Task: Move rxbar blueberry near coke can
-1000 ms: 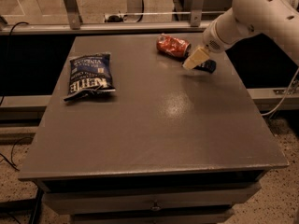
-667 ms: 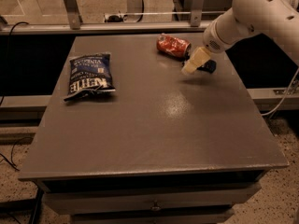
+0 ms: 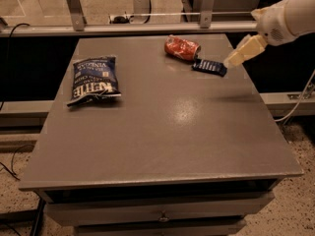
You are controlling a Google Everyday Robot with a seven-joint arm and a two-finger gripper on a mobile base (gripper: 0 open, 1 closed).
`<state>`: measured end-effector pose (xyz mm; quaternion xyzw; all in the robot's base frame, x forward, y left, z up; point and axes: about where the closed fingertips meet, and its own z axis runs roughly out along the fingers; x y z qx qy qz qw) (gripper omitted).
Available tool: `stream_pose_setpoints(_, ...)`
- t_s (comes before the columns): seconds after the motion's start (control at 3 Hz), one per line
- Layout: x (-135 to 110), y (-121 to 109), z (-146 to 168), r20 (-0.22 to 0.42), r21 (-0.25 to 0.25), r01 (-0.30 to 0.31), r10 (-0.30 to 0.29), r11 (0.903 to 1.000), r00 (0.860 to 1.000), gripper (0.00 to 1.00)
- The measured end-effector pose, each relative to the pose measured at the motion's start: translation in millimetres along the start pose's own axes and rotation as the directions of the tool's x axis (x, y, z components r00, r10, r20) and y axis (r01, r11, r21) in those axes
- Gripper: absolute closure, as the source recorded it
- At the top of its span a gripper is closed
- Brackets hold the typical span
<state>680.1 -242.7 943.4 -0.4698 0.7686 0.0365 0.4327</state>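
rxbar blueberry (image 3: 209, 66) lies flat just left of the gripper (image 3: 232, 60), which holds nothing; it is spread wide open. its long axis runs roughly along the desk's (image 3: 162, 141) far edge near the far right corner, left end just beside the coke can (image 3: 182, 48), print unreadable. the arm slants down from beyond the right edge; by the left edge a chip bag (image 3: 93, 80) reads "kettle".

Red can (image 3: 182, 48) with white marks; dark navy bar (image 3: 209, 66) with rows of pale text; blue chip bag (image 3: 93, 80) with white lettering; plain grey worktop (image 3: 162, 132). The cream claw (image 3: 232, 60) hangs just beside the bar.
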Motion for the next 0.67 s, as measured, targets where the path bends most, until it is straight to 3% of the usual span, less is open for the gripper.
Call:
stream_pose_setpoints(0.33,18.6,-15.0,-74.6,0.046,0.049,-0.019,0.017,0.9986,0.999,0.0)
stream_pose_setpoints(0.67,20.8,-15.6,-77.7,0.048,0.051,-0.024,0.021,0.9984,0.999,0.0)
